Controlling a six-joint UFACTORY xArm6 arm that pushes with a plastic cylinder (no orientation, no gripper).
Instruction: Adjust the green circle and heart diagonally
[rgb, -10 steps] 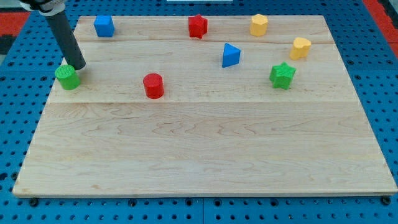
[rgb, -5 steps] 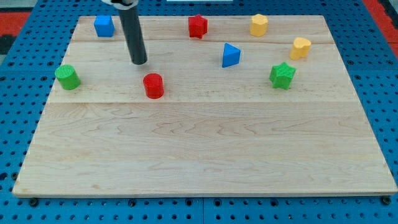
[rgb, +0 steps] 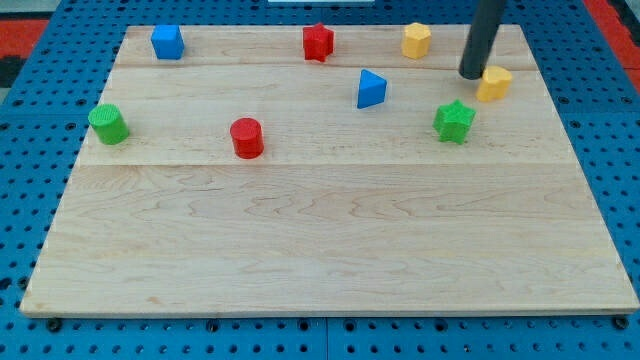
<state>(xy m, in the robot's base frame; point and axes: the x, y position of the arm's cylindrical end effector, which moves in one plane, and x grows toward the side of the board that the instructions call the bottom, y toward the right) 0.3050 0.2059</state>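
The green circle (rgb: 107, 124) sits at the board's left edge, upper part. The yellow heart (rgb: 494, 84) sits near the upper right. My tip (rgb: 472, 74) rests on the board just left of the yellow heart, touching or nearly touching it. The dark rod rises from there out of the view's top. The green circle is far to the left of my tip.
Wooden board (rgb: 330, 250) on a blue pegboard. A blue cube (rgb: 167, 42) upper left, a red star-like block (rgb: 318, 42) top centre, a yellow hexagon (rgb: 416, 40) top right, a blue triangle (rgb: 371, 89), a green star (rgb: 454, 121) below my tip, a red cylinder (rgb: 246, 137).
My tip has swept from beside the green circle at the left across the board to the yellow heart at the right. The heart has shifted slightly right and down.
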